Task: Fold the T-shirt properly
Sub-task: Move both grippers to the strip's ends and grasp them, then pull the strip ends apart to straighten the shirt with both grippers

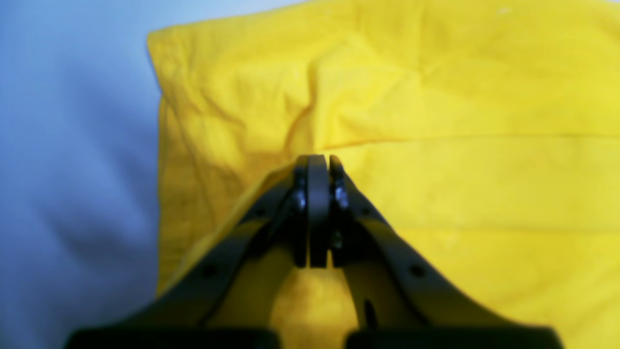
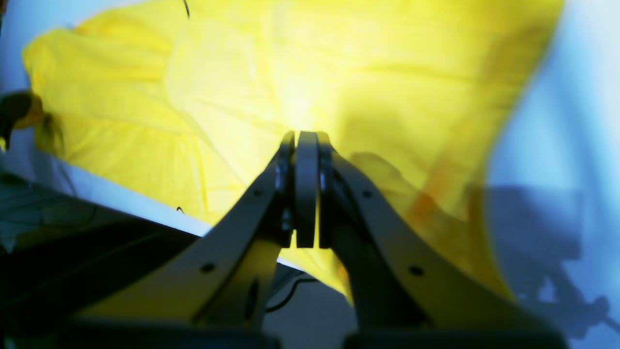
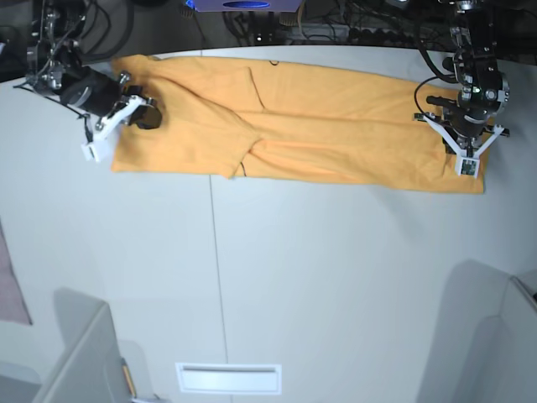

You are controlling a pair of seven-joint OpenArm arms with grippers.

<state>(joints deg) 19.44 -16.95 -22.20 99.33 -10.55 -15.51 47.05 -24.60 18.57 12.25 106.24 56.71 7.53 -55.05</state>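
The orange-yellow T-shirt [image 3: 319, 134] lies as a long band across the far part of the white table [image 3: 294, 269]. My left gripper [image 3: 466, 164] is at its right end. In the left wrist view the gripper [image 1: 317, 157] is shut on the shirt [image 1: 436, 145] along a fold line, near a corner, with creases running from the tips. My right gripper [image 3: 94, 147] is at the shirt's left end. In the right wrist view the gripper [image 2: 306, 133] is shut on the shirt [image 2: 193, 97], which is raised there so that light shines through it.
A pinkish-grey cloth [image 3: 8, 285] shows at the table's left edge. Grey bin walls stand at the near left [image 3: 84, 361] and near right [image 3: 487, 336]. A white slot [image 3: 226, 378] is at the near edge. Cables [image 3: 277, 25] run behind the table.
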